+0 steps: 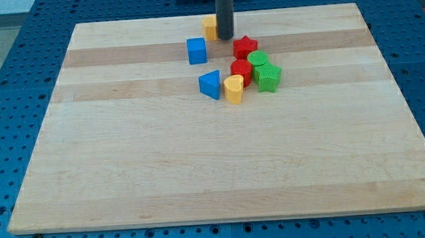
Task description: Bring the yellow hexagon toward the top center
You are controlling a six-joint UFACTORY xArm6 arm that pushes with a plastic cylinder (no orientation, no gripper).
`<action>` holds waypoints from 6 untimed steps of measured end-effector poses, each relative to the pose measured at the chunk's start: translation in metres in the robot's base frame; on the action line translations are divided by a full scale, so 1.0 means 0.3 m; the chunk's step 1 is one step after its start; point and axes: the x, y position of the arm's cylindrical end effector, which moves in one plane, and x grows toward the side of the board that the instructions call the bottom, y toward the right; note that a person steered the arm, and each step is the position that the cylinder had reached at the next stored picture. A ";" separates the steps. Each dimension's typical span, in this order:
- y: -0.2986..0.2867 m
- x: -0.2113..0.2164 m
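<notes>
The yellow hexagon [209, 26] sits near the top center of the wooden board [127, 160], partly hidden behind the dark rod. My tip [225, 37] rests on the board just right of the hexagon, touching or almost touching it. The red star [244, 46] lies just below and right of the tip. The blue cube [196, 50] lies below and left of the hexagon.
A cluster sits below the tip: a red cylinder [240, 71], a green cylinder [258, 59], a green star [268, 77], a yellow heart-like block [233, 89] and a blue triangle [210, 84]. The board's top edge is close behind the hexagon.
</notes>
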 end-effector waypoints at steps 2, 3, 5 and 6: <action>-0.005 -0.170; -0.047 -0.168; -0.081 -0.119; -0.081 -0.099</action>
